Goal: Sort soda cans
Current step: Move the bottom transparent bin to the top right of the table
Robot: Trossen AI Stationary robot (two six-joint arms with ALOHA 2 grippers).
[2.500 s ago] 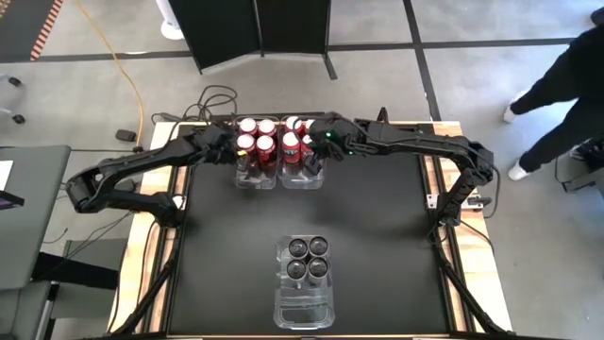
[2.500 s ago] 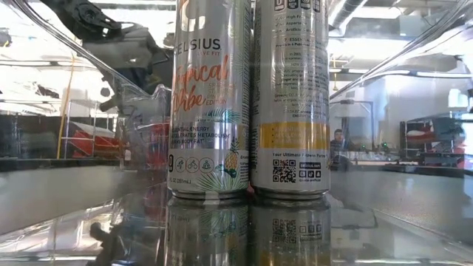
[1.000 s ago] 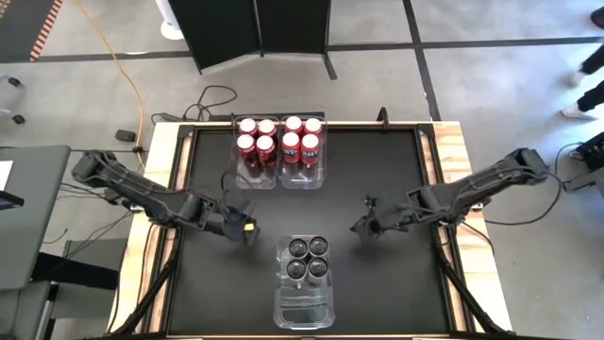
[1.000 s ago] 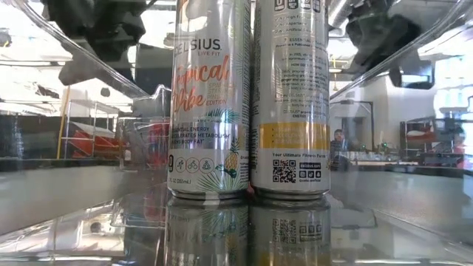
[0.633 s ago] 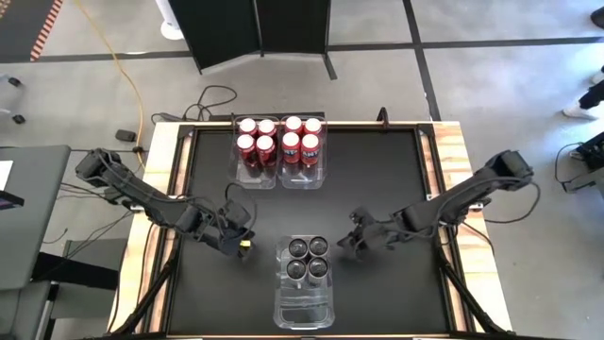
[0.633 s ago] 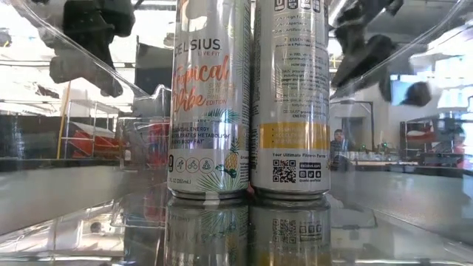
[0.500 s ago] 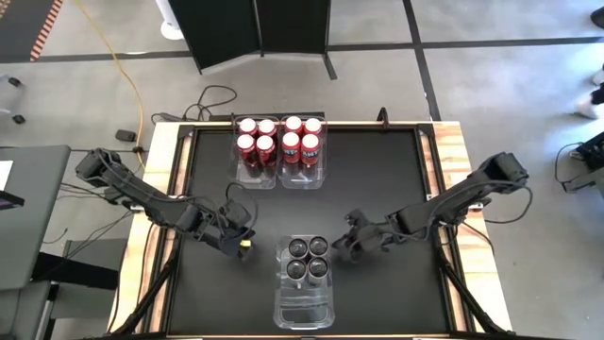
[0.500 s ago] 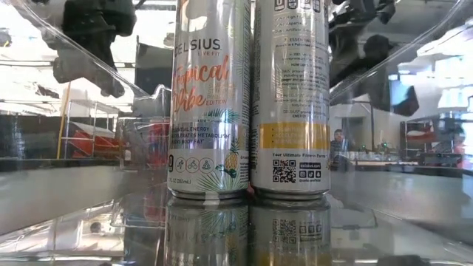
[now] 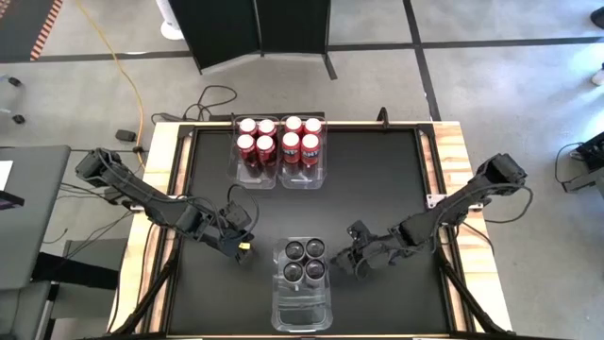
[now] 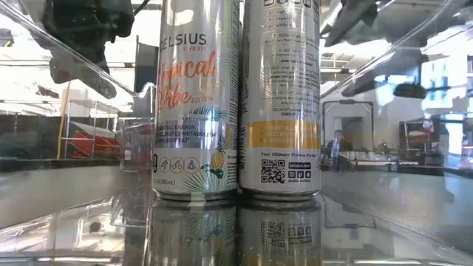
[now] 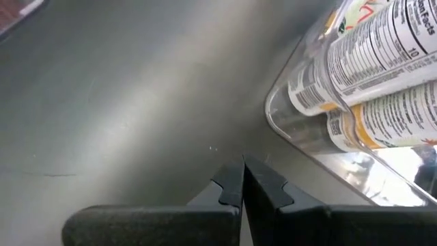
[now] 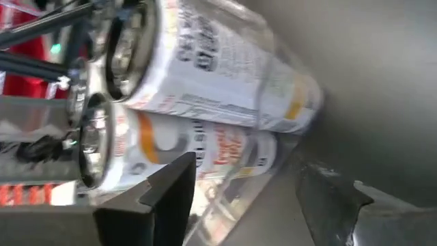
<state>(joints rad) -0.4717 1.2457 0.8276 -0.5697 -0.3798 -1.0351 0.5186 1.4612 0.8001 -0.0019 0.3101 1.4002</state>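
Four upright silver cans (image 9: 306,260) stand just beside your right end effector (image 9: 357,262), fingers apart; left end effector (image 9: 244,247), pinched together, flanks them opposite.

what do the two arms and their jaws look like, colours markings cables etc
Both arms are matte black, slim and jointed, each mounted at a side edge of the table. The left gripper shows a small yellow mark near its tip; the right gripper shows none. Thin black cables run along both arms. In the wrist views the jaws are flat dark plastic plates with angular, stepped tips.
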